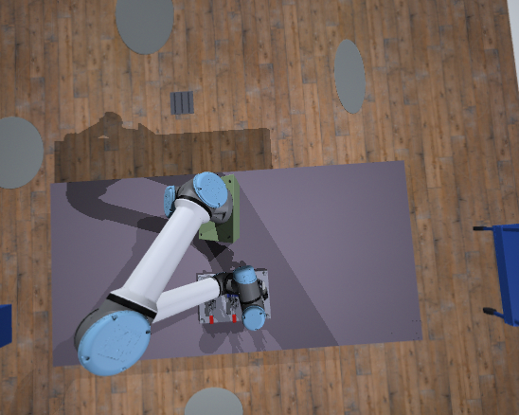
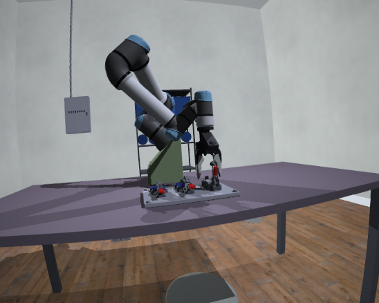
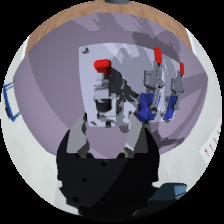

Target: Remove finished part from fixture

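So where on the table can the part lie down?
The widest bare stretch of table is past the fixture plate, away from the arm. The strip between plate and green pedestal is crowded; the open gripper hangs over the clamps.

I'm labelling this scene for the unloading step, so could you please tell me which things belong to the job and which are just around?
Part of the job:
- fixture plate
- grey finished part, its red-handled clamp raised
- two blue blanks, to stay clamped
- hand, open above the part
- table

Just around:
- blue cart
- shelf rack
- wall box
- grey floor discs
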Robot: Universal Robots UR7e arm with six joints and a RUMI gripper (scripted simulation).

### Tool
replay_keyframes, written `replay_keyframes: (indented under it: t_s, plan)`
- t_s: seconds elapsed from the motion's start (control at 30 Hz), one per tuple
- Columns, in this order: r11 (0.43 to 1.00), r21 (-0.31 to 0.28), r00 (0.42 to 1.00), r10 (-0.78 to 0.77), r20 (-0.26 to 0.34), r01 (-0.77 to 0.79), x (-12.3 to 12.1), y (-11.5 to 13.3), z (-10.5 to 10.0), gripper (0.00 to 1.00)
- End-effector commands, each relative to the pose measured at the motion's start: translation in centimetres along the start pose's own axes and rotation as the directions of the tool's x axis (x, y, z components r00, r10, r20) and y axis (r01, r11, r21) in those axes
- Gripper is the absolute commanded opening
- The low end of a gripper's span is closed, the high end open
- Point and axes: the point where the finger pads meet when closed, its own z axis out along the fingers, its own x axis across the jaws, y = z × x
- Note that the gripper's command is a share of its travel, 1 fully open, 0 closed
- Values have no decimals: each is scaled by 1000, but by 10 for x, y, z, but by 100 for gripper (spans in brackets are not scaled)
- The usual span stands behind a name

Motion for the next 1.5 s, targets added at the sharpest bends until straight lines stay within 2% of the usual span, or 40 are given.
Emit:
replay_keyframes:
  t_s: [0.0, 0.37, 1.47]
  plan:
    - [1000, 2, 1000, 0, 0, 0, 0, 0, 7, 59]
    - [1000, 2, 1000, 0, 0, 0, 0, -1, 20, 59]
    - [1000, 2, 1000, 0, 0, 0, 0, -1, 22, 59]
